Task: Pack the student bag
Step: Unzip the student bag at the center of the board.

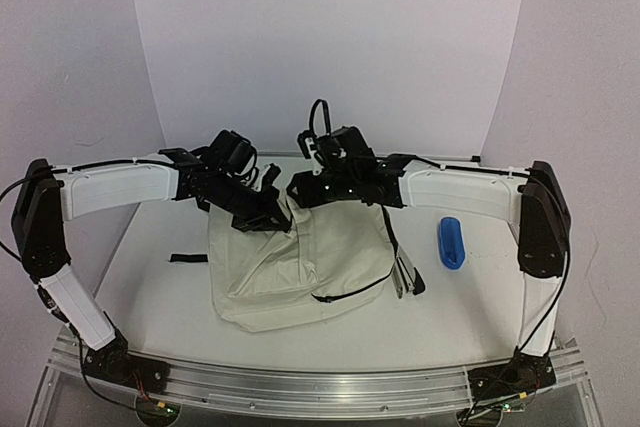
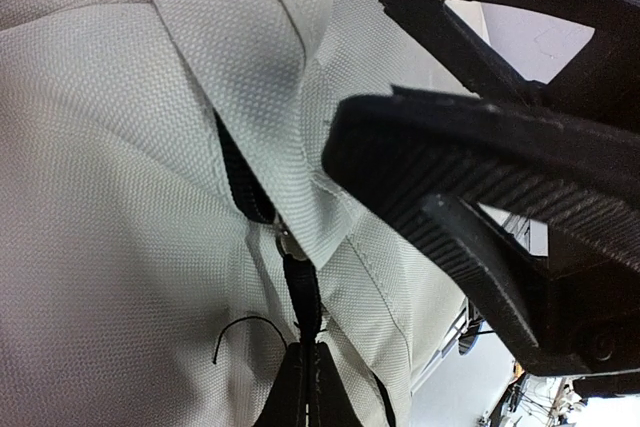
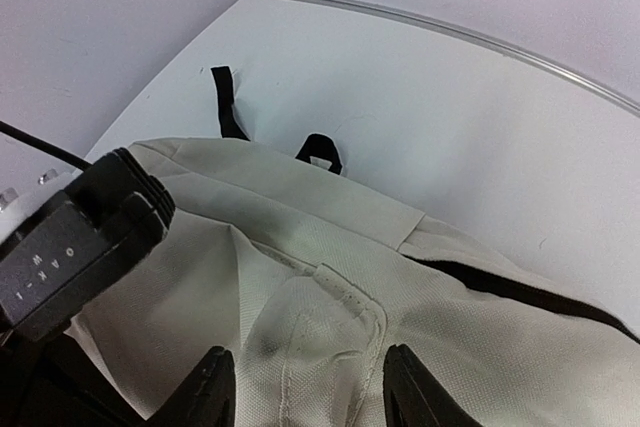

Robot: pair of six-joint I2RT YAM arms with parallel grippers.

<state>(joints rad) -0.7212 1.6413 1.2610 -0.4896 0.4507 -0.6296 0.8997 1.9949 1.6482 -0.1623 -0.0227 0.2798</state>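
one cream fabric backpack (image 1: 290, 272) | one blue oblong case (image 1: 451, 242) right of it, top view only | left gripper (image 2: 305, 387) pinching black zipper pull (image 2: 303, 292) | right gripper (image 3: 305, 387) part-open astride cream fold

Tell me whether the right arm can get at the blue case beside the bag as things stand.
Probably yes. The blue case lies alone on the table, right of the student bag, under the right arm's forearm with nothing on it. The right gripper, open around bag fabric, would have to pull back first.

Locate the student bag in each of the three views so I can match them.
Top external: student bag at table centre, below both grippers.
Left wrist: fills the left and middle of the frame.
Right wrist: fills the lower half.
Shared landmark: its black zipper.
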